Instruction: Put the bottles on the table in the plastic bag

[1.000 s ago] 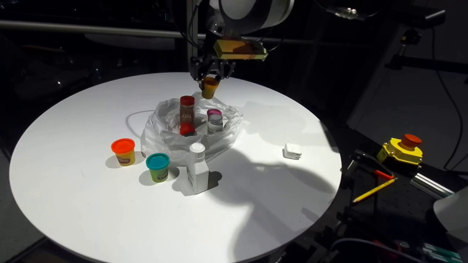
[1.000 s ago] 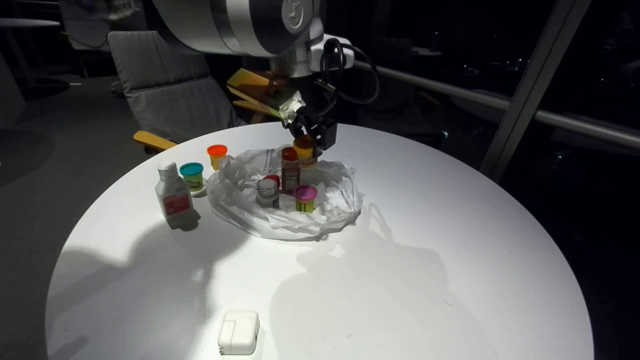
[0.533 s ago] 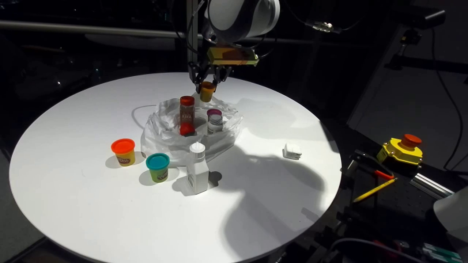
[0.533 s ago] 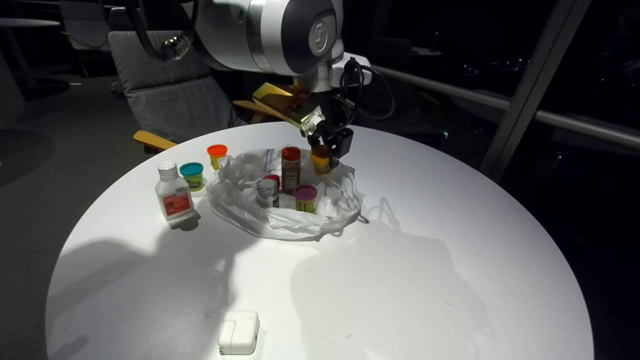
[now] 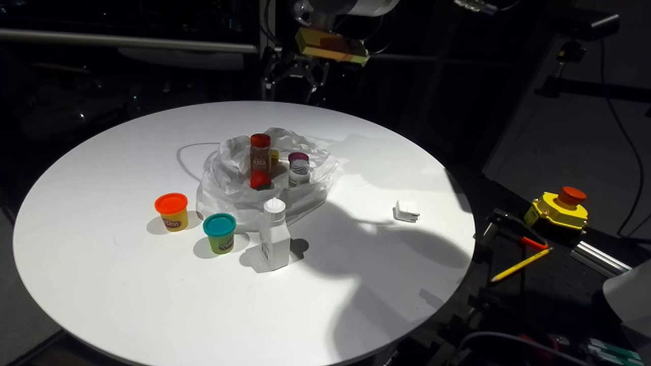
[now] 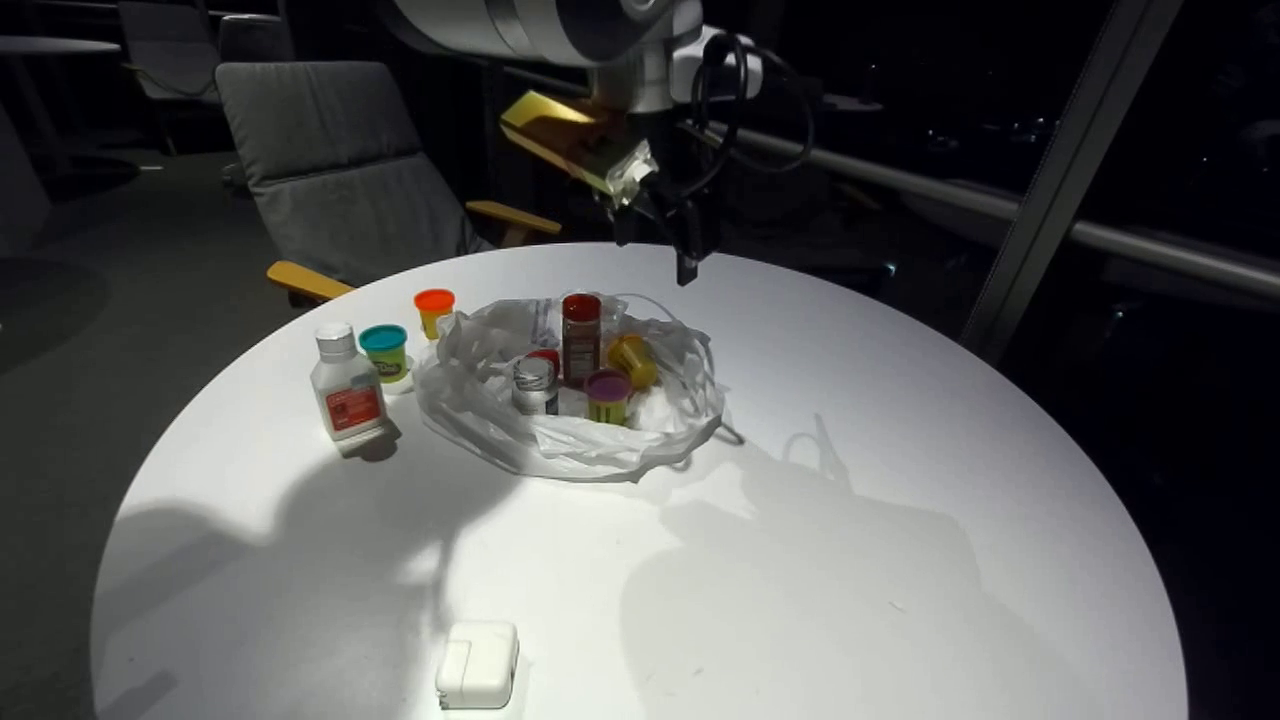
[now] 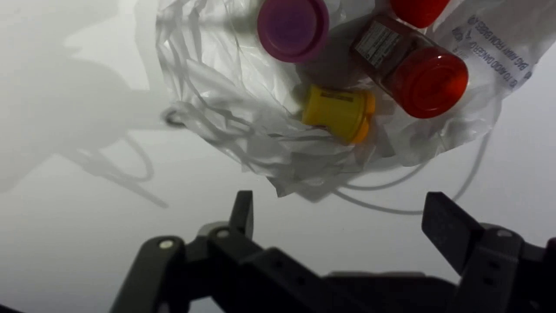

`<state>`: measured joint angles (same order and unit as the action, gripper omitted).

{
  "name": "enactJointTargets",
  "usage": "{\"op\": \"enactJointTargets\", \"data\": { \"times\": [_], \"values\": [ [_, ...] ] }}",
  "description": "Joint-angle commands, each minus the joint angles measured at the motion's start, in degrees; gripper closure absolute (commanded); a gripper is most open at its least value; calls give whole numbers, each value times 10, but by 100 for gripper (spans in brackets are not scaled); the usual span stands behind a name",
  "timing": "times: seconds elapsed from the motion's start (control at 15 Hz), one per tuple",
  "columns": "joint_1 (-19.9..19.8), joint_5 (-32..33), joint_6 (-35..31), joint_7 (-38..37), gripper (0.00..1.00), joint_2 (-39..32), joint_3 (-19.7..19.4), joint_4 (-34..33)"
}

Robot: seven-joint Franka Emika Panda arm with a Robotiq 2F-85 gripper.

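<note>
The white plastic bag [image 5: 239, 216] lies spread open mid-table. Inside it are a red-lidded spice bottle [image 6: 581, 345], a grey-topped bottle [image 6: 536, 390], a purple-lidded tub [image 7: 293, 28], a red object [image 5: 260, 180] and a yellow tub [image 7: 336, 114] on its side. Outside the bag stand a white bottle [image 5: 275, 244], a teal-lidded tub [image 5: 220, 236] and an orange-lidded tub [image 5: 172, 213], all upright. My gripper [image 7: 339, 195] is open, its fingers wide apart with nothing between them. In both exterior views the gripper [image 5: 290, 90] hovers above the bag's far side.
A white power adapter [image 5: 407, 210] sits on the round table [image 5: 178, 305], away from the bag. A grey chair [image 6: 320, 160] stands beyond the table's edge. A yellow box with a red button [image 5: 559, 208] is on a dark side stand.
The yellow tub was held upright over the bag and now lies inside it, let go. My gripper has opened and risen away from the bag.
</note>
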<state>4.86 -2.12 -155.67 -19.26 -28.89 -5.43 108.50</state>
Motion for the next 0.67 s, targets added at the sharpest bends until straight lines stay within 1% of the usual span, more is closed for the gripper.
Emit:
{"op": "enactJointTargets", "data": {
  "times": [0.0,0.2,0.33,0.53,0.6],
  "values": [
    [-23,-14,3,41,0,136,12,125],
    [-48,-31,13,87,0,224,18,219],
    [-63,-40,30,123,0,276,16,283],
    [-80,-48,19,172,0,333,5,391],
    [-84,-37,11,181,0,344,0,422]
  ]
}}
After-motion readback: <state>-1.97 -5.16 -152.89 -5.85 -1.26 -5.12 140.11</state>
